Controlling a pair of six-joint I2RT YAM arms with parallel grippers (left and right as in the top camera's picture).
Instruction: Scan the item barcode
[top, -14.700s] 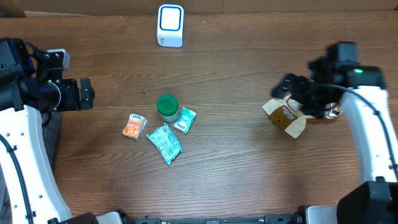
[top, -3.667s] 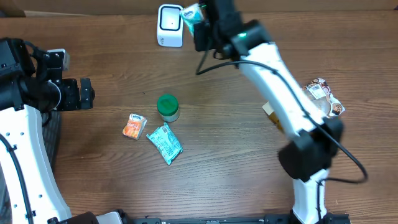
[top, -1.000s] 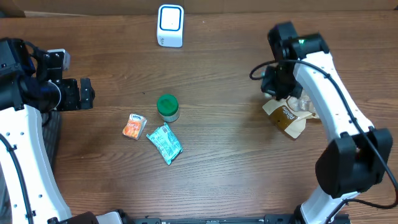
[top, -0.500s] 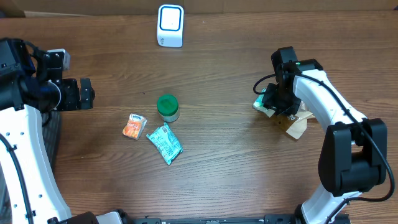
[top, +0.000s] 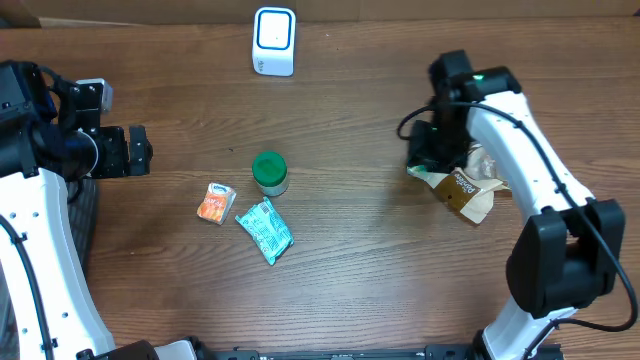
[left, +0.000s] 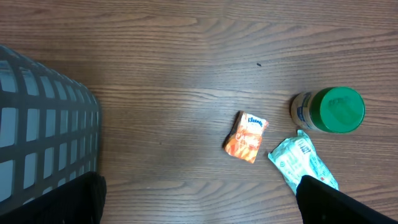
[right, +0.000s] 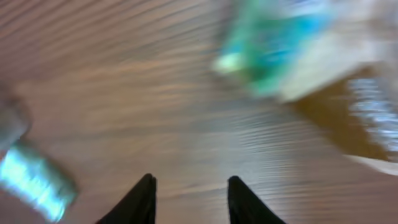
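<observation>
The green packet is seen lying on the desk against the brown bag, well apart from the scanner. The right tool is parted narrowly near it, with nothing gripped. The left tool is spread wide and empty.

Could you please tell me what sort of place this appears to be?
Likely a mock checkout bench: a white scanner at the far edge of the wooden table, a tissue pack and green-lidded jar loose on it, and a mesh basket alongside.
</observation>
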